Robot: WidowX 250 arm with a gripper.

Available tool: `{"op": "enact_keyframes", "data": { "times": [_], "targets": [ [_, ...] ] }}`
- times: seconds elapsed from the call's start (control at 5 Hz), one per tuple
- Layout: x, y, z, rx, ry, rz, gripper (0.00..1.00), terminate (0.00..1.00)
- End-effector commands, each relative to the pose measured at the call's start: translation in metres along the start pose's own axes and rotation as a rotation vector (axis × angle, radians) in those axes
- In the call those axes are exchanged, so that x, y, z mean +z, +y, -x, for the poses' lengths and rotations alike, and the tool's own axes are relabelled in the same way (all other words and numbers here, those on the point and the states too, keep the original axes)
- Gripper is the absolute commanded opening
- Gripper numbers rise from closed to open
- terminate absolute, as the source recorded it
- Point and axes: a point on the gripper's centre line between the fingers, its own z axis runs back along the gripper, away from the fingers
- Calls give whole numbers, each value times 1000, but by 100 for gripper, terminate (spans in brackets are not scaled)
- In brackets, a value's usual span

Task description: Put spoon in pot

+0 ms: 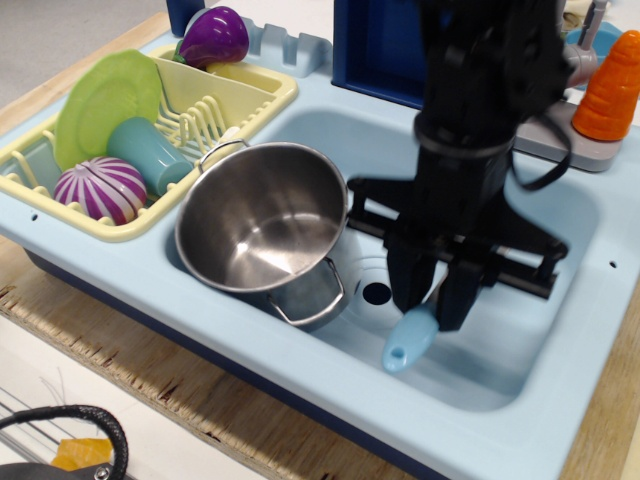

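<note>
The shiny steel pot [262, 215] stands in the left part of the light blue sink [330, 130], tilted a little, with its open mouth facing up and toward me. My black gripper [432, 308] hangs over the sink floor just right of the pot. Its fingers are closed on the upper end of the spoon's light blue handle [408, 342], which sticks out below them toward the sink's front wall. The handle's end hole shows. The spoon's stem and bowl are hidden behind the gripper.
A yellow dish rack [250, 85] at the left holds a green plate [105, 95], a teal cup [150, 152] and a purple striped ball [97, 190]. A purple eggplant [212, 37] lies behind it. A grey faucet base [575, 140] and an orange carrot [608, 88] stand at the back right. The drain hole [376, 293] is beside the pot.
</note>
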Motion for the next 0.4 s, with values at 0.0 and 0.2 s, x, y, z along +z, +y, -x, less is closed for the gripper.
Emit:
{"op": "enact_keyframes", "data": {
  "times": [0.0,0.2],
  "targets": [
    [34,-2,-6,5,-105,10,0,0],
    [46,3,-3,27,-116,-11,0,0]
  ]
}}
